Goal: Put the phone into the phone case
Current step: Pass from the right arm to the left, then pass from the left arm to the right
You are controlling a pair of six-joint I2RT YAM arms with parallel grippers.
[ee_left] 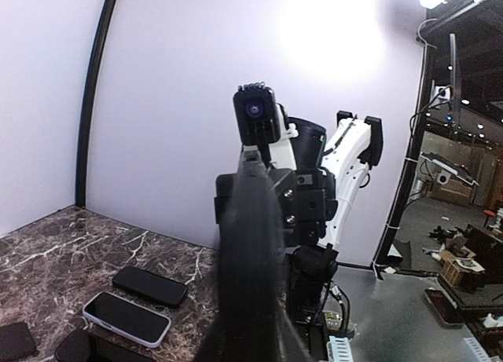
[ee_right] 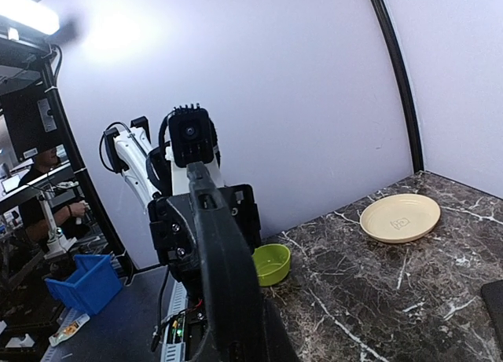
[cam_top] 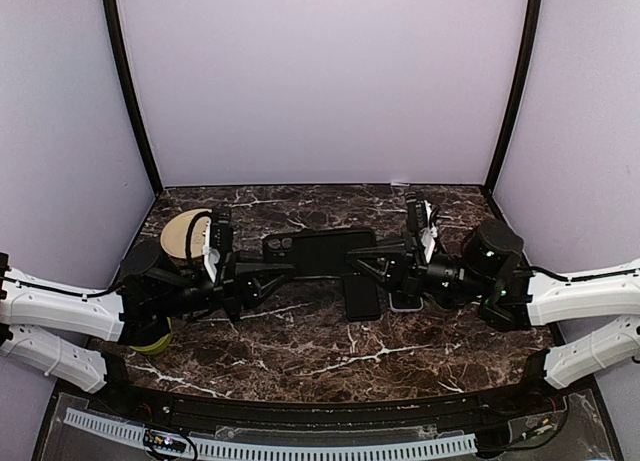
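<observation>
- The phone (cam_top: 320, 249) hangs above the middle of the desk (cam_top: 300, 366), turned on its long edge and lengthwise between the two arms, with its camera cluster at the left end. Held that way, its broad faces are pressed by the fingers at both ends.
- I cannot tell whether it is bare or already has a dark case round it, since both would look equally black from above.
- The left hand (cam_top: 290, 269) is narrow and pinches the phone's left end by its broad faces. In its own wrist view the dark slab runs straight out from between the fingers.
- The right hand (cam_top: 352, 259) is closed nearly tight on the opposite end. The two wrists face each other along the phone, probably so that neither end can tip or twist.
- Directly beneath, a flat dark piece (cam_top: 362, 299) lies on the desk, with a white-edged phone (cam_top: 405, 304) just beside it to the right. The dark piece may be the phone case or another handset; the views do not settle it.
- The tan plate (cam_top: 180, 233) and the green bowl (cam_top: 152, 343) sit off by the left arm, well apart from the work.
- With grips only at the ends, a slip or a skewed phone seems the main risk.
</observation>
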